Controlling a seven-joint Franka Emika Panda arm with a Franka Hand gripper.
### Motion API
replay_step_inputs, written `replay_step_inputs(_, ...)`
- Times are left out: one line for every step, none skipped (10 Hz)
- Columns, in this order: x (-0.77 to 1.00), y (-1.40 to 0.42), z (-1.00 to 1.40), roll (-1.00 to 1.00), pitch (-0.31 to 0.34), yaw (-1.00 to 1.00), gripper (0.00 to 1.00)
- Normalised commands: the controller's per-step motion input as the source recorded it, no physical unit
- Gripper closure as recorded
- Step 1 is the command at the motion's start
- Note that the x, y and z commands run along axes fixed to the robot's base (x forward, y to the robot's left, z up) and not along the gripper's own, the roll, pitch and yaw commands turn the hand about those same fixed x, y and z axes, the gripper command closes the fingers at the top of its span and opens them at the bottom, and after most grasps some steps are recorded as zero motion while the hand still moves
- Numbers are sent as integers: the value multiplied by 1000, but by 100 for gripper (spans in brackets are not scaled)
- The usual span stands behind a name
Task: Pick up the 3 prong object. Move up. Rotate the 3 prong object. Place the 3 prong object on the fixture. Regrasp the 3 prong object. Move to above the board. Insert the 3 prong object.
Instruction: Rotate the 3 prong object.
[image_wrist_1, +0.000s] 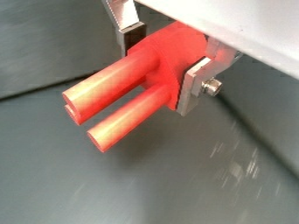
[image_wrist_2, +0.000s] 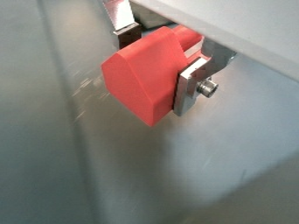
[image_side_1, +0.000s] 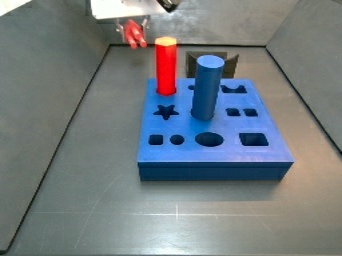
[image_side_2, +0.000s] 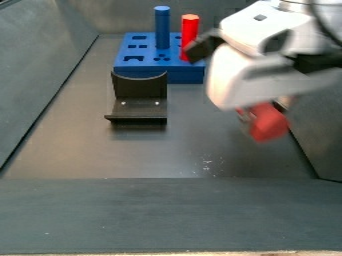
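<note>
My pincer (image_wrist_1: 163, 61) is pinching the 3 prong object (image_wrist_1: 138, 87), and both hang in the air above the grey surface (image_wrist_1: 211, 175), touching nothing below. In both wrist views my two silver fingers (image_wrist_1: 197, 83) press on opposite sides of the piece's blocky salmon-red body. In a wrist view the round prongs (image_wrist_1: 111, 101) jut away from the pincer, roughly level, their pale ends free; I can count two clearly and the edge of another behind them. In a wrist view from the opposite side the piece (image_wrist_2: 146, 74) shows only its smooth, wedge-like back, with a finger (image_wrist_2: 193, 79) flat against it. In a side view my pincer (image_side_1: 134, 30) sits at the far left, beyond the board (image_side_1: 214, 140), with a bit of red (image_side_1: 135, 35) showing under it. The board is blue, with a star, circles and squares cut into its top; a red peg (image_side_1: 166, 66) and a blue peg (image_side_1: 206, 88) stand upright in it. In a side view my arm's white housing (image_side_2: 261, 60) fills the right side, blurred, with the red piece (image_side_2: 270, 122) under it, well apart from the fixture (image_side_2: 138, 100), which stands on the surface just in front of the board (image_side_2: 147, 55).
</note>
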Motion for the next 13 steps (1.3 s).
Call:
replay_step_inputs(449, -830, -93, 47, 55, 34, 100)
replay_step_inputs(326, -574, -66, 69, 59, 34, 100)
replay_step_inputs(209, -315, -45, 92, 65, 33, 100)
replay_step_inputs(0, 0, 0, 0, 0, -1000, 100)
replay_step_inputs(-18, 31, 2, 0, 0, -1000, 100)
replay_step_inputs(-18, 32, 2, -1, 0, -1000, 100)
replay_step_inputs(-16, 25, 2, -2, 0, -1000, 100)
replay_step_inputs(-14, 21, 3, -2, 0, -1000, 100)
replay_step_inputs(-11, 20, 4, -2, -1, -1000, 100)
replay_step_inputs(-11, 19, 4, -2, -1, -1000, 100)
replay_step_inputs(-9, 19, 4, -2, -1, -1000, 100)
replay_step_inputs(-9, 18, 4, -2, -1, -1000, 100)
replay_step_inputs(-9, 18, 4, -2, -1, -1000, 100)
